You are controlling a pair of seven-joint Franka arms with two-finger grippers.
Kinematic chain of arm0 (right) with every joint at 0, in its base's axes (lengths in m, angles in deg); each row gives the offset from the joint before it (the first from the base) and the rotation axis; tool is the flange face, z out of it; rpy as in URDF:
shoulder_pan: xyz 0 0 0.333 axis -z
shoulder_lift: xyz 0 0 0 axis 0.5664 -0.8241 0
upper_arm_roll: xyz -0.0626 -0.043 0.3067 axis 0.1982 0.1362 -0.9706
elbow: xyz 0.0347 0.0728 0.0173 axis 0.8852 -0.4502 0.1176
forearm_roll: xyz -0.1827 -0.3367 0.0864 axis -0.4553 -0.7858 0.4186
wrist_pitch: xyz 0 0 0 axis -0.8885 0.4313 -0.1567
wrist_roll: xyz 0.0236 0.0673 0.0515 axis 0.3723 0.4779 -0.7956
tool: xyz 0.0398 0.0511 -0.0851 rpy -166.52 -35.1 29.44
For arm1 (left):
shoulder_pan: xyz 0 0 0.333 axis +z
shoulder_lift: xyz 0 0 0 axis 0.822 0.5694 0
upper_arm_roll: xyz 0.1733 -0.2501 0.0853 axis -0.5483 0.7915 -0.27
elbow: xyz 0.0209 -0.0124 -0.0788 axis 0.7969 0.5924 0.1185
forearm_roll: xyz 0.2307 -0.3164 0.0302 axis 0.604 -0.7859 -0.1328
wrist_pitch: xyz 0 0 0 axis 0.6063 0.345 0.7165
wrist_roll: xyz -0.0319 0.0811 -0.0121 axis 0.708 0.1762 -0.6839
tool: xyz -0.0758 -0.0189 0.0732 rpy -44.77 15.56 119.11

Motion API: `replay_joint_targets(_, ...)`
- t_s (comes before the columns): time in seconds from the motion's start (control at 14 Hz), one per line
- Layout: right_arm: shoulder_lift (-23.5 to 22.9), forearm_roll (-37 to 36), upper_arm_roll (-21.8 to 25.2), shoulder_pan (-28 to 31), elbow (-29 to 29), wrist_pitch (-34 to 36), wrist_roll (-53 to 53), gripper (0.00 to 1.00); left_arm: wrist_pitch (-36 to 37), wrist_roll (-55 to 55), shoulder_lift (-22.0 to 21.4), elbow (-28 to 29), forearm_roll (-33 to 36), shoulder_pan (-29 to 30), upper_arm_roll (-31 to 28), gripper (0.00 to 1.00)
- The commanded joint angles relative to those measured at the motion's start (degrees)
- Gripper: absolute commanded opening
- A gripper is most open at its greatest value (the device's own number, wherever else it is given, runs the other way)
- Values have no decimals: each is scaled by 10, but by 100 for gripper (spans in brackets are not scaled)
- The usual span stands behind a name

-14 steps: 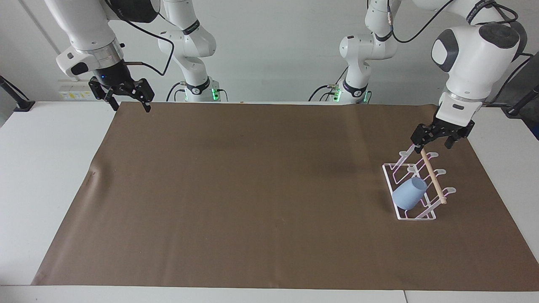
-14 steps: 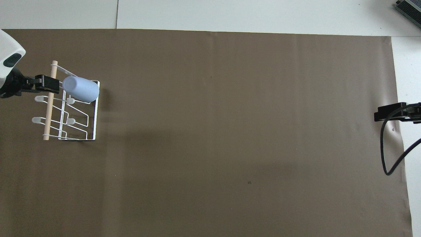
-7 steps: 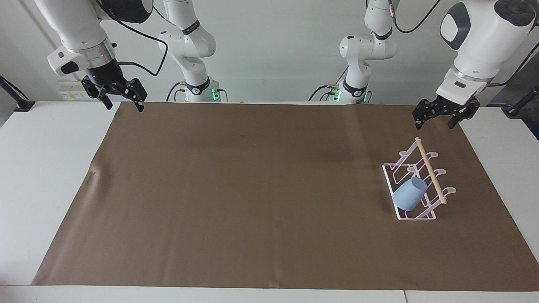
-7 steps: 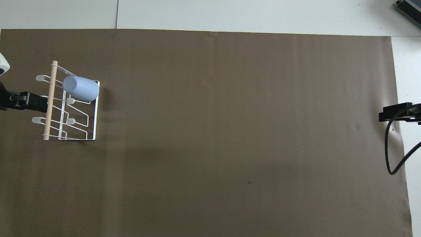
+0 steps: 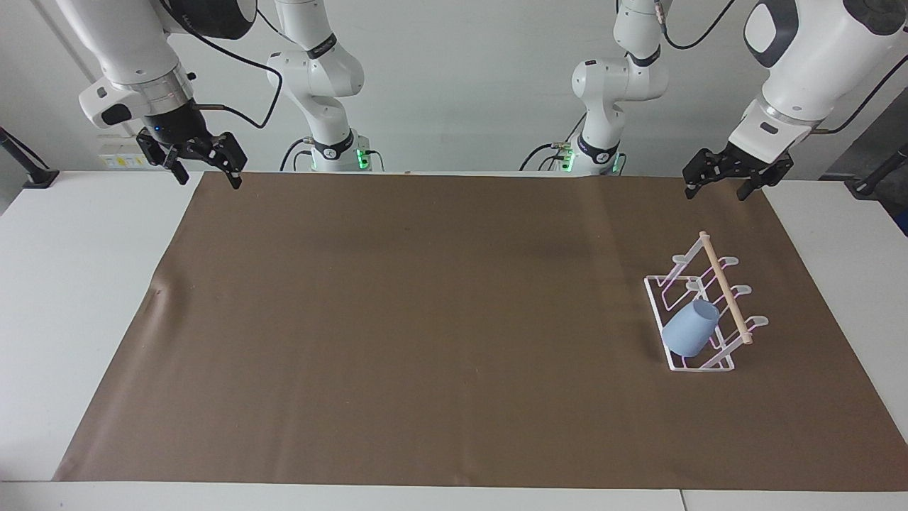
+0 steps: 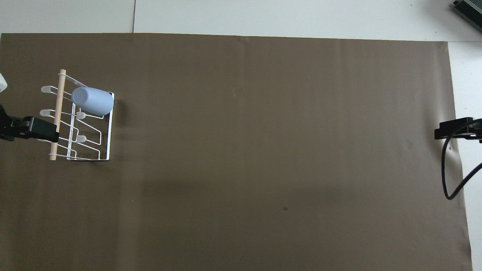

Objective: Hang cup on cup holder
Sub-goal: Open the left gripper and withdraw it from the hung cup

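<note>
Left gripper (image 5: pixel 716 186) has risen off the cup holder (image 5: pixel 702 312), jaws wide, empty.

In the overhead view, both arms are cut off by the edges, only end effector tips showing.

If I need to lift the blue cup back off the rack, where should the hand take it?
Probably by the cup's side wall near its narrow closed base, which points up toward the wooden dowel. It sits tilted, mouth down over a prong of the cup holder, so come from above with the left hand and draw it off along the prong's slant.
</note>
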Motion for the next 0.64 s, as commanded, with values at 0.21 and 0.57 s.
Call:
replay_joint_targets(0.21,14,8,-5,12,-14,1,8,100,10,-6,0,-12,-5,-4,-6,100)
replay_joint_targets(0.57,14,8,-5,20,-12,-1,8,100,0,-4,-1,-10,-4,-4,-7,100)
